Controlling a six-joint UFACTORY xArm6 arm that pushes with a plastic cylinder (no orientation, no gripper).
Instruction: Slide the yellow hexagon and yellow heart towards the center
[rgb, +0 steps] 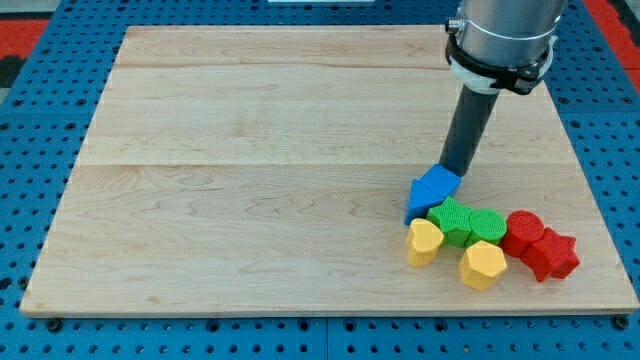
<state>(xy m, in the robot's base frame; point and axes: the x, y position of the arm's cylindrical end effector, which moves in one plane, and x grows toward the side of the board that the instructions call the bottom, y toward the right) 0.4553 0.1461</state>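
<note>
The yellow hexagon (483, 265) lies near the board's bottom right. The yellow heart (423, 242) lies just to its left. Both touch a cluster of blocks above them. My tip (455, 172) stands at the upper right corner of a blue block (430, 192), touching it. The tip is above the yellow blocks and apart from them, with the blue and green blocks in between.
Two green blocks (465, 222) sit side by side between the blue block and the yellow ones. A red block (523, 233) and a red star (553, 255) lie to the right of them. The wooden board (250, 180) lies on a blue pegboard, its bottom edge close below the hexagon.
</note>
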